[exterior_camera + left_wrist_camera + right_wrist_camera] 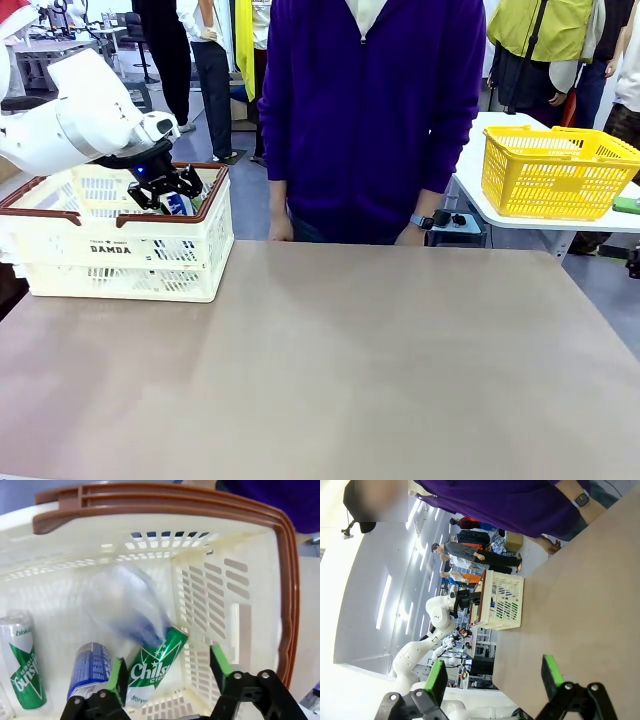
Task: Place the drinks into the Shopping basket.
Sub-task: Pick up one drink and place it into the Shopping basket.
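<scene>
Drinks are down in the Shopping basket (235, 605) now, and that is why the left gripper (167, 672) hangs over its near corner, inside the brown rim: it is placed to let cans fall in, not to grab. Its green pads (117, 677) stand spread wide, nothing pinched between them. Just past the fingertips a green can (155, 667) leans tilted against the slotted wall, with a pale motion-blurred smear above it; what that smear is, I cannot tell. Beside the left pad lies the blue can (90, 670), and farther out to that side another green can (25, 662). Over the bare tabletop, the right gripper (492, 677) is also spread, holding nothing, well apart from the basket.
</scene>
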### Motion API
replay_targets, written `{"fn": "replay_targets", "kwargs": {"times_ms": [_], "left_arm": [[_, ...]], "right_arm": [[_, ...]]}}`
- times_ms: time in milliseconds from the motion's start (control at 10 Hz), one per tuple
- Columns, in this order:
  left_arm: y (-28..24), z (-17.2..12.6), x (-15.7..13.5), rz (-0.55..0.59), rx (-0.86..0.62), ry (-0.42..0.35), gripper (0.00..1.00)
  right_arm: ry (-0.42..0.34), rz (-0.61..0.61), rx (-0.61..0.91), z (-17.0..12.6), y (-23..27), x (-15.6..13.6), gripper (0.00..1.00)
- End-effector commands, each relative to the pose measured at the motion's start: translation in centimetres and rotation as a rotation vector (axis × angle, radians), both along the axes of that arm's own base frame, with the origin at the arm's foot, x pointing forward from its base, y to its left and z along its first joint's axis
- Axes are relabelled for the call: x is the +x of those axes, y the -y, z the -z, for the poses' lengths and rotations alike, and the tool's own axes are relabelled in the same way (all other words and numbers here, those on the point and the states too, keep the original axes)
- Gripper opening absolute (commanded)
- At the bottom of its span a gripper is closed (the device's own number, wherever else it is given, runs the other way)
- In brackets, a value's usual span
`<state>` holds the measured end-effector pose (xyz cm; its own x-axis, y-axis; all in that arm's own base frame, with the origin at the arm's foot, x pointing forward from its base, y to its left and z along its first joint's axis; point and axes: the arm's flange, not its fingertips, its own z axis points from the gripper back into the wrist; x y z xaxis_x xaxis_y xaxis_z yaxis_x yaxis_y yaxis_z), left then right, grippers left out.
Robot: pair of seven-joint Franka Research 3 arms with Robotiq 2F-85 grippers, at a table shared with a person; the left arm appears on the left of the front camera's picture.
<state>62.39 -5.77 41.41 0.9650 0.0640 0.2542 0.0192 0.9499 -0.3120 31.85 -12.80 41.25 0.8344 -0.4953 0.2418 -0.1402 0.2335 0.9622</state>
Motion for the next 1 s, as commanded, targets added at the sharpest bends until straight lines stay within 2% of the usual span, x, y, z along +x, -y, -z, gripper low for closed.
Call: {"fn": "replay_targets", "kwargs": {"times_ms": [0, 200, 400, 600, 700, 800, 900], "left_arm": [[-0.4, -0.9, -0.1, -0.014, -0.012, 0.001, 1.00], [-1.0, -2.1, -0.7, -0.023, -0.017, 0.027, 1.00], [-2.3, -5.5, -2.1, -0.005, -0.088, 0.088, 1.00], [-4.4, -11.2, -6.2, 0.016, -0.198, 0.165, 1.00], [-5.7, -14.6, -9.8, 0.023, -0.295, 0.181, 1.00], [-7.3, -16.7, -12.5, 0.056, -0.402, 0.140, 1.00], [-9.4, -17.2, -14.0, 0.183, -0.478, 0.077, 1.00]], "right_arm": [[0.006, 0.000, 0.013, -0.3, -0.1, 0.1, 1.00], [0.006, 0.000, 0.013, -0.3, -0.1, 0.1, 1.00], [0.006, 0.000, 0.013, -0.3, -0.1, 0.1, 1.00], [0.006, 0.000, 0.013, -0.3, -0.1, 0.1, 1.00], [0.006, 0.000, 0.013, -0.3, -0.1, 0.1, 1.00], [0.006, 0.000, 0.013, -0.3, -0.1, 0.1, 1.00], [0.006, 0.000, 0.013, -0.3, -0.1, 0.1, 1.00]]}}
